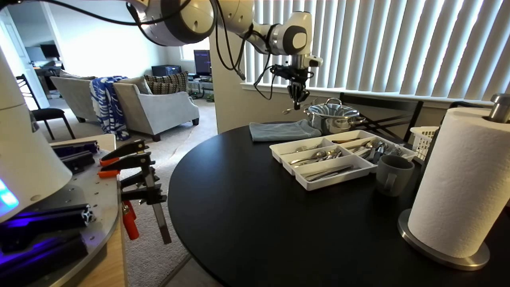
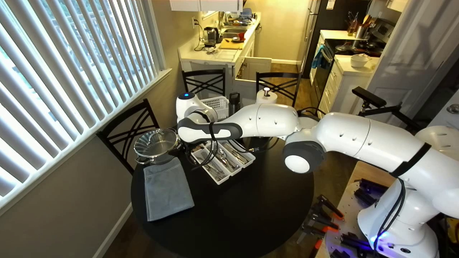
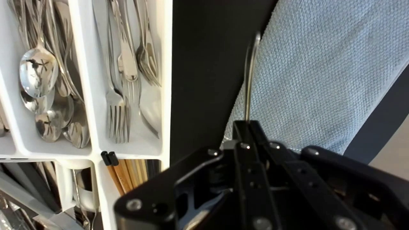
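My gripper (image 3: 247,122) is shut on a thin metal utensil (image 3: 250,80), seen edge-on and sticking out beyond the fingertips in the wrist view. In an exterior view the gripper (image 1: 297,104) hangs in the air, and the rounded end of the utensil (image 1: 287,112) shows beside it, perhaps a spoon's. Beneath lies a folded grey-blue cloth (image 3: 319,73). A white cutlery tray (image 3: 166,95) stands beside the cloth, with forks (image 3: 116,111) in one compartment, spoons (image 3: 39,72) in another and chopsticks (image 3: 119,174) in a third. The arm largely hides the gripper in an exterior view.
A steel pot (image 1: 334,122) with a glass lid stands behind the cloth, close to the gripper. A grey mug (image 1: 393,175) and a paper towel roll (image 1: 458,179) stand past the tray. Chairs (image 2: 125,132) surround the round black table (image 2: 244,215). Window blinds (image 1: 378,48) hang behind.
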You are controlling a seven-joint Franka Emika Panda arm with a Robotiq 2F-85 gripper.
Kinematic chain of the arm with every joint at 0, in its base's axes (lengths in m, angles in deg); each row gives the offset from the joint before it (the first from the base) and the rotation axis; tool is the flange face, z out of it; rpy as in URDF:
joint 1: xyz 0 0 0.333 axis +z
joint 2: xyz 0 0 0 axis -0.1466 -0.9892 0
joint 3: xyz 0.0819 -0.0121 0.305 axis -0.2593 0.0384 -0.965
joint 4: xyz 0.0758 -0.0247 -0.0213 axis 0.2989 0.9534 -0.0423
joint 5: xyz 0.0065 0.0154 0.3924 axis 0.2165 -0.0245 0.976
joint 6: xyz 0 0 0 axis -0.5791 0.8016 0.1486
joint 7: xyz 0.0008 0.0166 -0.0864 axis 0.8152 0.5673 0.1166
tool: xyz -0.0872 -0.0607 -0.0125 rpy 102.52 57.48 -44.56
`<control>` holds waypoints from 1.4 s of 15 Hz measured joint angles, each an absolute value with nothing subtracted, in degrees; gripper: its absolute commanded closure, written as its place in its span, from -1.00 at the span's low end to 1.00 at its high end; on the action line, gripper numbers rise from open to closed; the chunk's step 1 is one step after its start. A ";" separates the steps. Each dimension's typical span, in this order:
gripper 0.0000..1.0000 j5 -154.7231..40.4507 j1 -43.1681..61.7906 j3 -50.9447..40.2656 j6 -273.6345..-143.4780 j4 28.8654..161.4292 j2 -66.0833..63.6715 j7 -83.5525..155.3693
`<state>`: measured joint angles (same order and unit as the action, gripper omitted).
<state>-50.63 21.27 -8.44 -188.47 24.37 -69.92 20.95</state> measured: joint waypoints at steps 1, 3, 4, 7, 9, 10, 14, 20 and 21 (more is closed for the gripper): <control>0.98 -50.68 21.78 -8.28 -188.55 24.52 -70.00 20.95; 0.98 -50.68 22.78 -7.96 -188.53 25.15 -70.16 20.95; 0.98 -50.68 23.21 -7.94 -188.40 25.84 -70.19 20.95; 0.98 -50.57 24.12 -8.04 -188.18 29.11 -70.45 20.86; 0.98 -50.56 24.24 -8.80 -188.27 31.61 -70.62 20.59; 0.98 -50.54 24.24 -9.26 -188.28 32.84 -70.72 20.36; 0.98 -49.88 24.23 -11.04 -190.28 37.92 -70.97 19.43; 0.98 -47.93 24.15 -11.84 -197.61 49.81 -68.03 16.99; 0.98 -47.36 24.02 -11.97 -198.04 51.92 -66.93 16.94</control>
<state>-47.36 24.02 -11.97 -198.04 51.92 -66.93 16.94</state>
